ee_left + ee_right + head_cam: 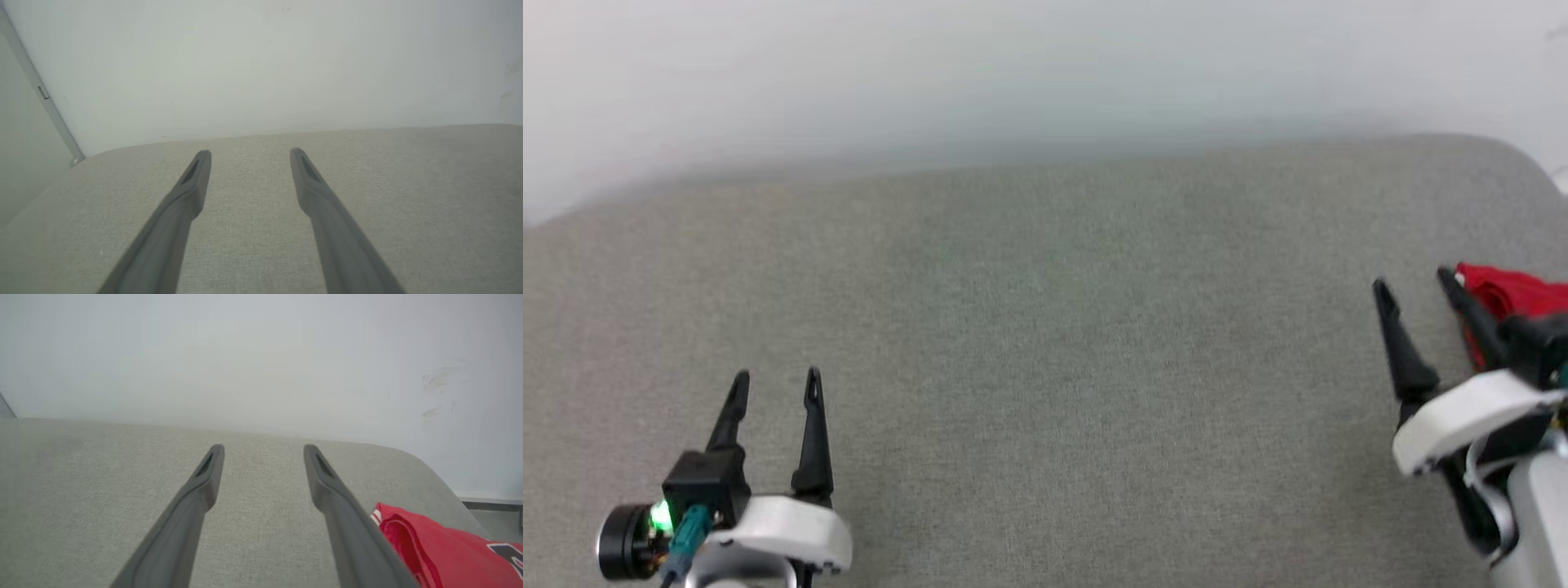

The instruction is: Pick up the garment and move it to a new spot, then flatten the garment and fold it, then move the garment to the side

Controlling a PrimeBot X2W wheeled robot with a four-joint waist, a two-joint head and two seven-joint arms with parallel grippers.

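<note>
Eyeballing it, we had the garment bunched just right of our wide-spread right gripper, the left gripper, also spread, well away.

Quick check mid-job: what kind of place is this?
Probably an indoor room: a grey fabric-covered surface against a plain white wall, with the garment near its right edge.
</note>
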